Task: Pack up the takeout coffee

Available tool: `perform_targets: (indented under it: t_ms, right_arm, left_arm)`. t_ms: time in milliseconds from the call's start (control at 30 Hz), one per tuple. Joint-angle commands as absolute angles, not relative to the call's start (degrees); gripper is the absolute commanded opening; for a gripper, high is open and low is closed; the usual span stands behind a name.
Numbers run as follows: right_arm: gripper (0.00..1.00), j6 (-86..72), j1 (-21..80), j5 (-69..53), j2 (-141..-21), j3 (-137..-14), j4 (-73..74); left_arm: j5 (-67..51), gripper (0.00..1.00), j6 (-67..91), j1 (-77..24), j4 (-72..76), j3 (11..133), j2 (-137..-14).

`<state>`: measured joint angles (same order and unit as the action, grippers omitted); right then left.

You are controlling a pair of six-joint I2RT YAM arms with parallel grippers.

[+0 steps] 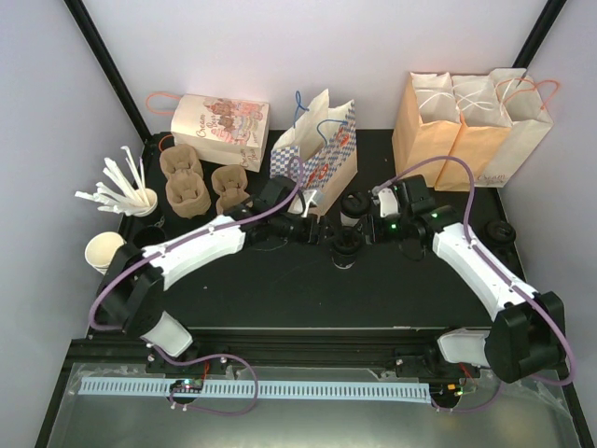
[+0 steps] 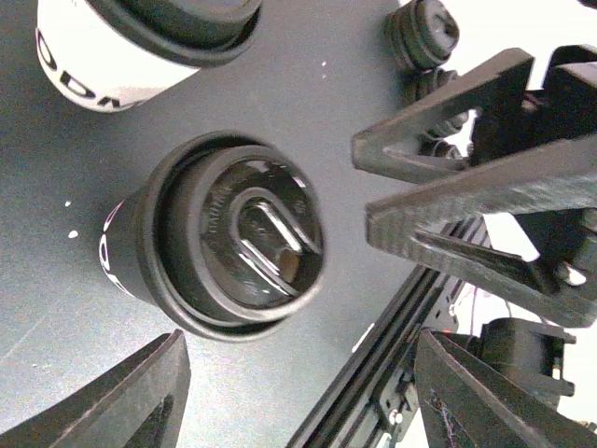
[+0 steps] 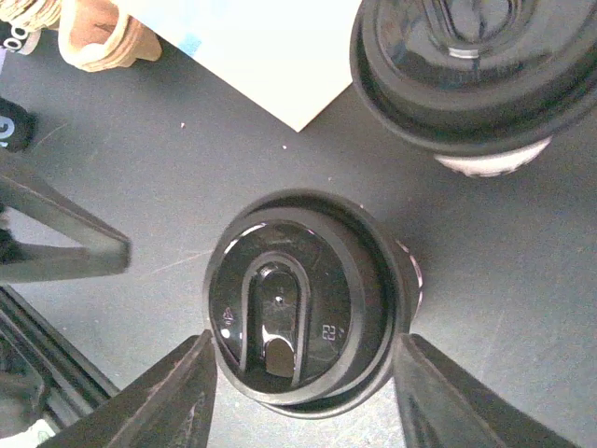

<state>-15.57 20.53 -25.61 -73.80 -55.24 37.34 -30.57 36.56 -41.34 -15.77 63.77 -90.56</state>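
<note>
Left arm [image 1: 191, 250]: white link shells, black joints, lilac cable looped alongside
Right arm [image 1: 476, 261]: same white and black build, lilac cable arching over it, green light near the wrist
Fingers [image 2: 466, 201]: matte black, wedge-shaped, ribbed plastic

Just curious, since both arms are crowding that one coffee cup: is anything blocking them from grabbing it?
Nothing visible lies between either tool and the lidded coffee cup. The right tool's fingers point at it but stop short of it, and the left tool faces it too. They may only hinder each other.
</note>
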Motion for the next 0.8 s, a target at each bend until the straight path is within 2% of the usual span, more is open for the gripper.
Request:
perform_targets:
  t_ms: [0,33,100,167,333,500,767]
  right_arm:
    - [0.60,-13.1,21.3,-22.2,-72.0,-58.9,41.4]
    - [0.63,-12.3,22.1,-20.3,-71.9,-59.7,42.2]
    - [0.86,-11.4,24.7,-15.7,-72.4,-61.6,44.6]
    - [0.99,-11.1,27.4,-11.7,-73.7,-63.7,46.8]
    - [1.00,-12.1,32.4,-3.3,-78.1,-67.5,50.5]
    - [1.00,-13.8,36.5,1.5,-83.0,-70.0,52.7]
    - [0.97,-14.6,39.1,5.5,-87.0,-72.5,53.9]
  left_arm:
    - [-27.0,0.70,33.0,-41.6,-21.3,67.5,-83.5]
    - [-25.8,0.70,32.2,-41.5,-22.5,67.7,-82.2]
    - [-22.9,0.71,30.2,-41.4,-25.4,68.1,-79.7]
    - [-18.8,0.73,27.8,-41.1,-28.6,68.6,-76.9]
    - [-6.2,0.81,23.6,-39.3,-34.5,68.6,-68.6]
    - [1.2,0.98,20.4,-35.5,-38.2,68.5,-61.5]
    - [1.6,0.99,17.9,-30.4,-40.8,67.6,-58.1]
